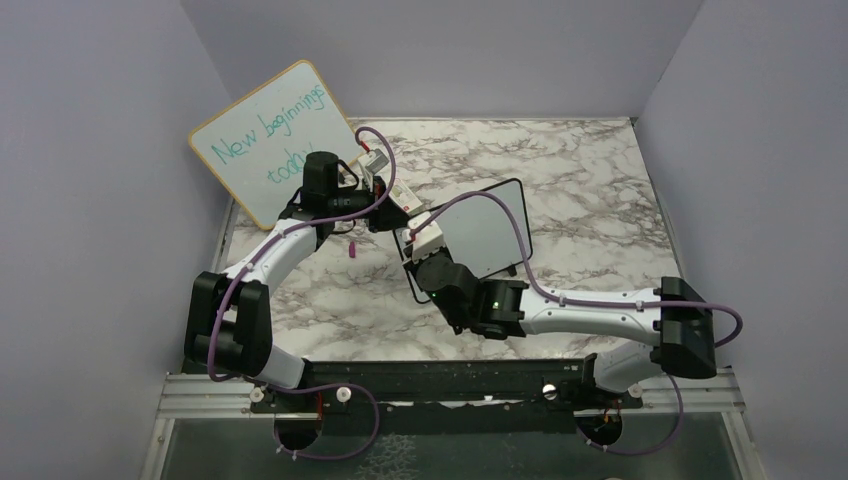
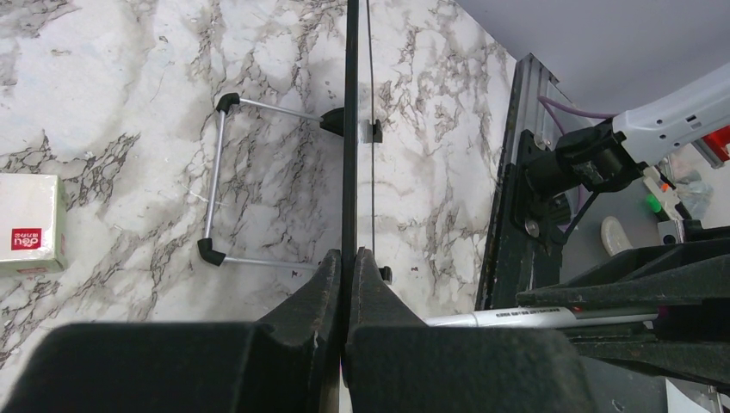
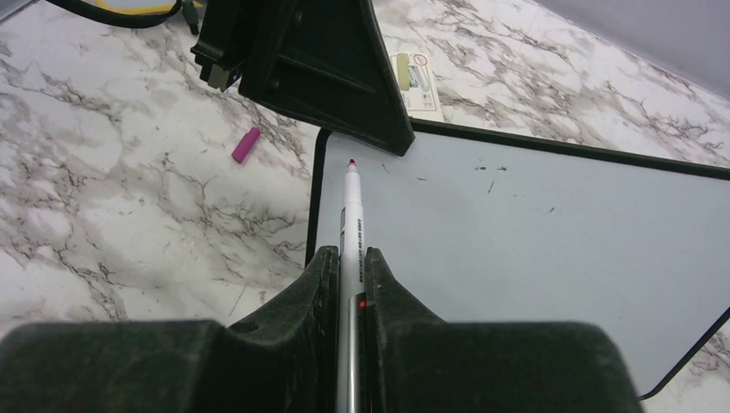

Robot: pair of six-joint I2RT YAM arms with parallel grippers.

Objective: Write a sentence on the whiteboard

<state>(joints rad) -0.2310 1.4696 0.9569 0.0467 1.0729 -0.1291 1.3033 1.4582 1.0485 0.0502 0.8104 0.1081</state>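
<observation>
The small black-framed whiteboard stands at mid-table on its wire foot. In the left wrist view I see it edge-on. My left gripper is shut on its frame near the upper left corner. My right gripper is shut on a white marker. The marker's red tip hovers over the board's face, close to that same corner and to the left fingers. The face carries only a few dark specks; no sentence is in view.
A pink marker cap lies on the marble left of the board. A larger wood-framed board with teal writing leans at the back left. A small white box with a printed top lies nearby.
</observation>
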